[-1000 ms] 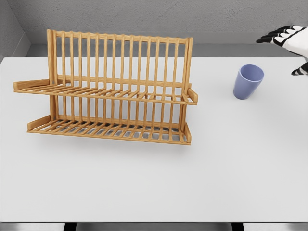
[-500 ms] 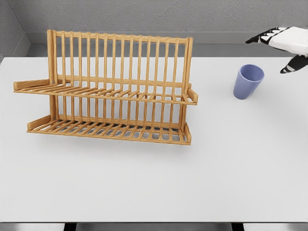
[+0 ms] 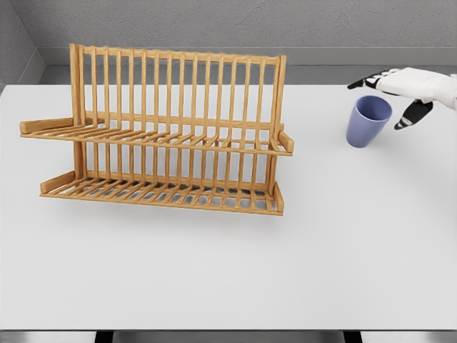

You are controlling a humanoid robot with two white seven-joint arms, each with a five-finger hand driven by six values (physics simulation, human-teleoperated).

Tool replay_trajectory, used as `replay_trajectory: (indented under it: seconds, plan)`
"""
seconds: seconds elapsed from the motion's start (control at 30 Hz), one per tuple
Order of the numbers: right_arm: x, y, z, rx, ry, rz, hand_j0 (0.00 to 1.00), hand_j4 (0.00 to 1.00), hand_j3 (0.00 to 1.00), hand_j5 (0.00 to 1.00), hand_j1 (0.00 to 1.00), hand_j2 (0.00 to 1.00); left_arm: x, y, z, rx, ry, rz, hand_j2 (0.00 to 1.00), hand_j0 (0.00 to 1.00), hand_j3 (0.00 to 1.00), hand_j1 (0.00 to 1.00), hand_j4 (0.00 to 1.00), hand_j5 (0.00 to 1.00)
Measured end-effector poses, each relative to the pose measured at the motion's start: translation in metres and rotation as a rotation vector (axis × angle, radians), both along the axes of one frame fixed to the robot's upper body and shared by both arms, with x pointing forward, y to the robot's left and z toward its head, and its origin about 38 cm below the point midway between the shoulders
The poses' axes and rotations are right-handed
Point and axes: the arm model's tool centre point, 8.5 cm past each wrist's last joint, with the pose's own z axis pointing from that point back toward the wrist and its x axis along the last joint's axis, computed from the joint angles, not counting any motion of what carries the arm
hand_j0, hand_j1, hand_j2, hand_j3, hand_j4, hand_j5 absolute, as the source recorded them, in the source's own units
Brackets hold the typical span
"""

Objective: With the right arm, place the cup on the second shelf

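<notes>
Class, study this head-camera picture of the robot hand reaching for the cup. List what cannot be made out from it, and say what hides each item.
1. Right arm behind the robot hand: cut off by the right edge.
2. Left arm: out of frame in the head view.
3. Contact between the fingers and the cup: unclear; the single view gives no depth.
4. Bottom of the cup's interior: hidden by its own wall.
5. Table legs: cut off at the bottom edge.

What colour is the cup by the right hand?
The cup is a pale periwinkle blue, seen clearly in the head view.

Blue cup (image 3: 368, 121), tan wooden rack (image 3: 161, 132), white table (image 3: 285, 271), seemingly black-tipped white hand (image 3: 400, 89)
</notes>
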Motion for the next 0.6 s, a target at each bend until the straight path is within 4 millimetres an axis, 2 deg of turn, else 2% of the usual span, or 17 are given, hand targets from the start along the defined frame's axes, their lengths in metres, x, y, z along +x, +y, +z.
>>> replay_trajectory:
  seconds: [0.2, 0.4, 0.6]
  plan:
    - [0.006, -0.004, -0.008, 0.003, 0.023, -0.027, 1.0, 1.0, 1.0, 1.0, 1.0, 1.0, 0.0, 0.0, 0.0, 0.0, 0.0, 0.0, 1.0, 1.0, 1.0, 1.0, 1.0, 1.0]
    - [0.012, 0.005, -0.016, 0.009, 0.041, -0.022, 1.0, 1.0, 1.0, 1.0, 1.0, 1.0, 0.0, 0.0, 0.0, 0.0, 0.0, 0.0, 1.0, 1.0, 1.0, 1.0, 1.0, 1.0]
    - [0.015, 0.004, -0.025, 0.011, 0.065, -0.039, 1.0, 1.0, 1.0, 1.0, 1.0, 1.0, 0.0, 0.0, 0.0, 0.0, 0.0, 0.0, 1.0, 1.0, 1.0, 1.0, 1.0, 1.0]
